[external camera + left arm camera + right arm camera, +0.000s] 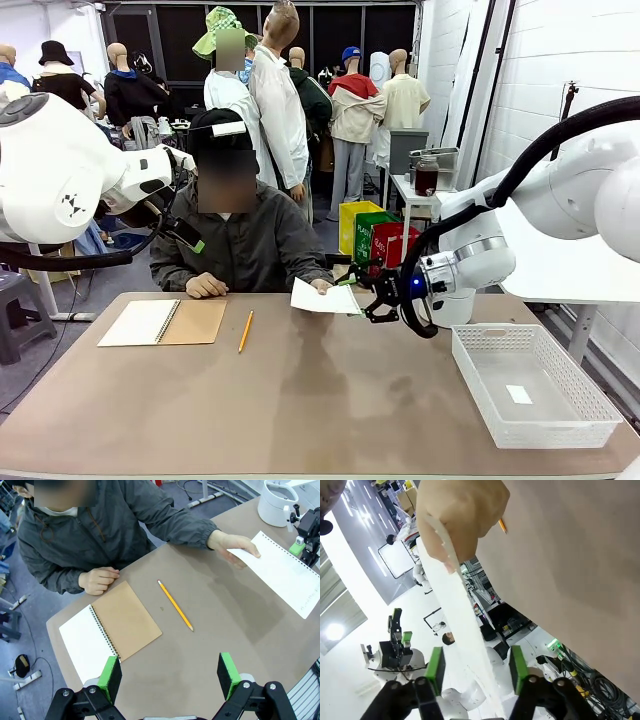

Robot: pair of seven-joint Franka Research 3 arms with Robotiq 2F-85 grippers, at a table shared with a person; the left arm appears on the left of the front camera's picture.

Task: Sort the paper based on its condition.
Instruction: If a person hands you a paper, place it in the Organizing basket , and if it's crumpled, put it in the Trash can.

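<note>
1. White mesh basket [530, 385] sits nearest on the robot's right of the brown desk [300, 400]; a small white scrap lies on its floor, though whether that is sorted paper is hard to tell from here.
2. Farther in, the right hand [372, 296] has its green pads on either side of the sheet of paper [325, 298], which passes edge-on between them in the right wrist view; the fingers stand apart and whether they grip it yet I cannot tell.
3. The person's hand [235, 547] holds the sheet's far edge above the desk, so the handover looks under way, not finished.
4. The left hand [170, 675] hangs high over the desk, its fingers wide apart with nothing between them.
5. A yellow pencil [245, 330] and a spiral notepad [160, 322] lie untouched on the desk before the person.
6. Sorting seems barely begun: this sheet has yet to be taken, judged and placed.
</note>
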